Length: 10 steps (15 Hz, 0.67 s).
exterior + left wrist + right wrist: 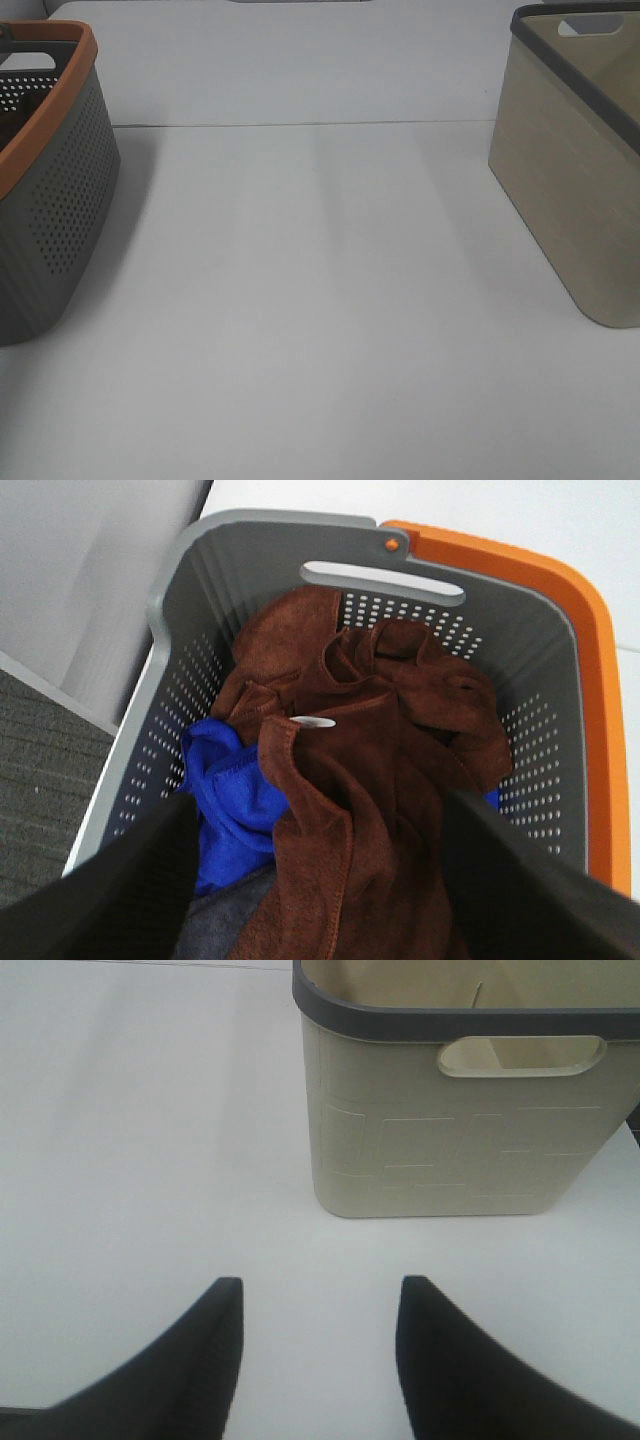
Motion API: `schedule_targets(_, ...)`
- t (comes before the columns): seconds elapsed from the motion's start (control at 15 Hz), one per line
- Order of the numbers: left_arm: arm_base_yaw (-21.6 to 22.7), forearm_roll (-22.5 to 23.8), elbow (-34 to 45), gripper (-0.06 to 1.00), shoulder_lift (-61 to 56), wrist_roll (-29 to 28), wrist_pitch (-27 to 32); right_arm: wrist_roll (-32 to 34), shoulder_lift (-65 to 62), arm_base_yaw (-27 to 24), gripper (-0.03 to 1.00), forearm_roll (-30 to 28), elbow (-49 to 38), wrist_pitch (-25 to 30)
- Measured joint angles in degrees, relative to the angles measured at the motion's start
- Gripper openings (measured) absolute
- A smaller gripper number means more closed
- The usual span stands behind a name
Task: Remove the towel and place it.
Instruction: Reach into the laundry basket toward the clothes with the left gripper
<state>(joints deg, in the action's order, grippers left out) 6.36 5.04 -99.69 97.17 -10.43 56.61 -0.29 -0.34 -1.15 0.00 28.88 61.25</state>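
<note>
Nearest the lens in the left wrist view are the dark fingers of the left gripper [318, 800]. They are spread wide, one either side of a brown fold, and I see no sign that they are pinching anything. That fold belongs to the towel [380, 710], which lies crumpled inside the grey perforated basket [200, 610] with the orange rim [590, 680]. It is heaped on a blue cloth [225, 790], and its small white label [312, 722] shows on a raised edge.

The towel looks soft, limp and light (a fuzzy pile, so not slippery). I would expect it to sag and trail once lifted rather than keep any shape. The best hold is probably the raised ridge by the label or the hump just past it, where only brown cloth stands proud. A bite lower down, near the blue cloth, could drag that one up as well, since piled fabrics tend to cling.

In the high view, moving rightward from that basket [60, 200], the white table [320, 300] runs bare to the beige basket [570, 190] with its dark rim. Neither arm shows in this view. The right wrist view shows that basket [450, 1150] standing upright. The right gripper [320, 1282] hangs over the table well short of the basket, its jaws parted and holding nothing.
</note>
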Motion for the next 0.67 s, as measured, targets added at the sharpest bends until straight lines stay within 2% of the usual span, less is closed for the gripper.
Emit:
schedule_targets(0.4, 0.1, 2.0, -11.6, 0.66, 11.2, 0.0, 11.2, 0.0, 0.0, 0.0, 0.47, 0.0, 0.0, 0.0)
schedule_targets(0.53, 0.9, 1.8, -15.1, 0.66, 14.0, 0.0, 12.6, 0.0, 0.0, 0.0, 0.47, 0.0, 0.0, 0.0)
schedule_targets(0.67, 4.6, -2.6, -18.7, 0.66, 17.5, 0.0, 12.7, 0.0, 0.0, 0.0, 0.47, 0.0, 0.0, 0.0)
